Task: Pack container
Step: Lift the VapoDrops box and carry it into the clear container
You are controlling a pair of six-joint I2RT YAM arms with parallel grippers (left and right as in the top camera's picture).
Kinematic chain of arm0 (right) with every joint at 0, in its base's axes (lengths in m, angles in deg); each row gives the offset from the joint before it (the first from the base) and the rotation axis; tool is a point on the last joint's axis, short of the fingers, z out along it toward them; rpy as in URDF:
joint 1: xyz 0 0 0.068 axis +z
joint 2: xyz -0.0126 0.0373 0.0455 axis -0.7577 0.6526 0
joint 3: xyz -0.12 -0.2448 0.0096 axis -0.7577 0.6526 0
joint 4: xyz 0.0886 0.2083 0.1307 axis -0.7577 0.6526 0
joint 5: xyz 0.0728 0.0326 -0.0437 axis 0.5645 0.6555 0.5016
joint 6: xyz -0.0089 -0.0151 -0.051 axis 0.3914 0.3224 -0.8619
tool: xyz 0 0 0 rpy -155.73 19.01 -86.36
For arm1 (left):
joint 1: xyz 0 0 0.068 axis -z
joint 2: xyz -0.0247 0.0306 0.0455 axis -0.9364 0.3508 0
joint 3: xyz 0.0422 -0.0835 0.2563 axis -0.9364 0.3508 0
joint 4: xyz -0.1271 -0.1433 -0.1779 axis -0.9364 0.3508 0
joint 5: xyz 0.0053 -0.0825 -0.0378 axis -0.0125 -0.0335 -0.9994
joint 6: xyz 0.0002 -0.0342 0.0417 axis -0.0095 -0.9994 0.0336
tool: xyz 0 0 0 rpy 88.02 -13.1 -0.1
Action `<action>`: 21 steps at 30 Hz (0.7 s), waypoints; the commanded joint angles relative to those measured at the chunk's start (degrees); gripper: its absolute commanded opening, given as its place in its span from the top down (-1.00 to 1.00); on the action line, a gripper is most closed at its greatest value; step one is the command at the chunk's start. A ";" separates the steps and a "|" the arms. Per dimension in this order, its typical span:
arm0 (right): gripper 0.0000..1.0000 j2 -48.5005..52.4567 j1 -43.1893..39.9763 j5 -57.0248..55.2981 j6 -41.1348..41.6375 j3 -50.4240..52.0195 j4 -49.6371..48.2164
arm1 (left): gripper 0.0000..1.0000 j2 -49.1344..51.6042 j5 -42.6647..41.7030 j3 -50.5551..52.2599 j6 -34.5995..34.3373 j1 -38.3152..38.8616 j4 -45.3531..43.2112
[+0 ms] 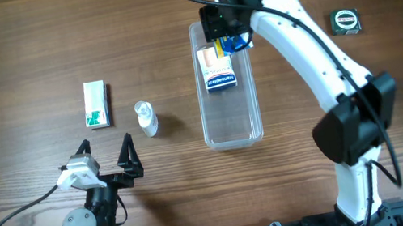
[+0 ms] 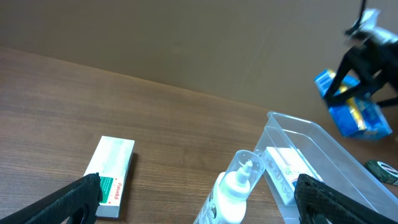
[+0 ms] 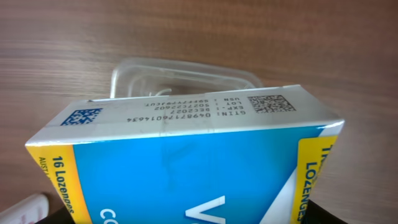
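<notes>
The clear plastic container [image 1: 230, 116] lies lengthwise at the table's middle, with a white and orange box [image 1: 216, 68] inside its far half. It also shows in the left wrist view [image 2: 323, 155] and the right wrist view [image 3: 180, 71]. My right gripper [image 1: 232, 40] is shut on a blue and yellow lozenge box [image 3: 186, 168] and holds it above the container's far end; the box also shows in the left wrist view [image 2: 354, 106]. My left gripper [image 1: 106, 158] is open and empty, near the front left, just short of a small white bottle [image 1: 147, 118] standing on the table.
A white and green box [image 1: 96, 104] lies left of the bottle, and shows in the left wrist view [image 2: 112, 171]. The bottle [image 2: 233, 190] stands between the left fingers' view line. A small dark round tin [image 1: 346, 20] sits at the far right.
</notes>
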 commanded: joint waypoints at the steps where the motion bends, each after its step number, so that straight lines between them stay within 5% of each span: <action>1: -0.44 3.52 0.46 1.86 2.89 -0.79 -0.61 | -1.00 -0.42 -0.48 0.33 1.33 -0.31 0.07; 21: -0.52 7.10 1.77 5.11 7.61 8.79 -5.60 | -1.00 -0.42 -0.48 0.33 1.33 -0.31 0.07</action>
